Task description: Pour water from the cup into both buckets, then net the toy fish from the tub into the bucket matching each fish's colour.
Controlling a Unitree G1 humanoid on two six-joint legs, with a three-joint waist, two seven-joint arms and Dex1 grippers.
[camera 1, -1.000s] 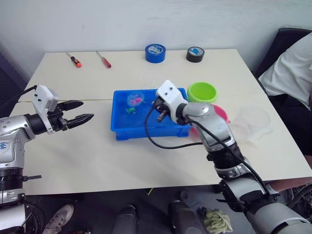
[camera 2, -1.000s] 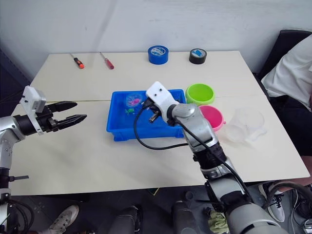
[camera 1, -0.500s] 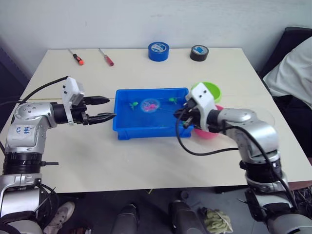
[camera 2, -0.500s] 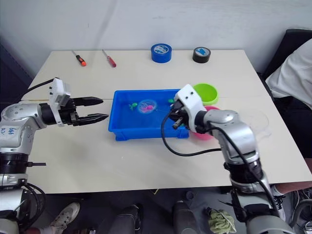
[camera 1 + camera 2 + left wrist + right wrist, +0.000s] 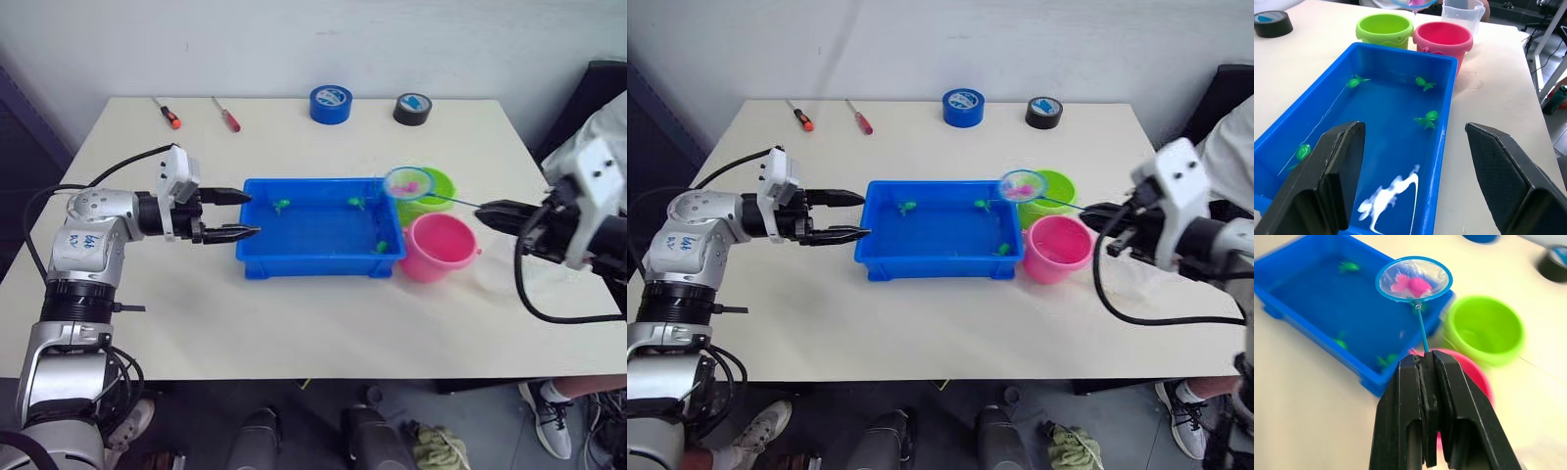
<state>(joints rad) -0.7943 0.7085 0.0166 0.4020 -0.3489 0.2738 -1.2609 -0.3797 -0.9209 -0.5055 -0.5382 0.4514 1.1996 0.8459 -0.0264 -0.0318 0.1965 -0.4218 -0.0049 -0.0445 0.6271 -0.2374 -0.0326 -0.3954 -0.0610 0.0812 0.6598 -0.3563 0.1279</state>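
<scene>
Right tool [image 5: 1426, 382]: clamped on the net's thin stick, out past the right of the pails.
Net [image 5: 409, 182]: raised above the gap between the tub's right end and the green pail [image 5: 434, 185]; a pink fish [image 5: 1411, 285] lies in the mesh.
Left tool [image 5: 231, 214]: fingers spread wide, gripping nothing, level with the tub's left wall.
Tub [image 5: 257, 264]: mid-tabletop, with only green fish [image 5: 1425, 118] left in the water.
Pink pail [image 5: 443, 247]: just right of the tub, nearer the robot than the green pail and close beside it.
Cup [image 5: 1462, 13]: on the tabletop beyond the pink pail.
Risk, wrong pail: the hoop hangs nearer the green pail than the pink one, so tipping here would likely drop the fish in the wrong colour.
Risk, spill: the long stick held at its far end may sway, and the fish could slide off onto the tabletop or back into the tub.
Change: half a second ago the net was low in the tub with the right tool at the tub's right end; now the net is lifted clear and the arm drawn far right. The left tool has come up to the tub's wall.
</scene>
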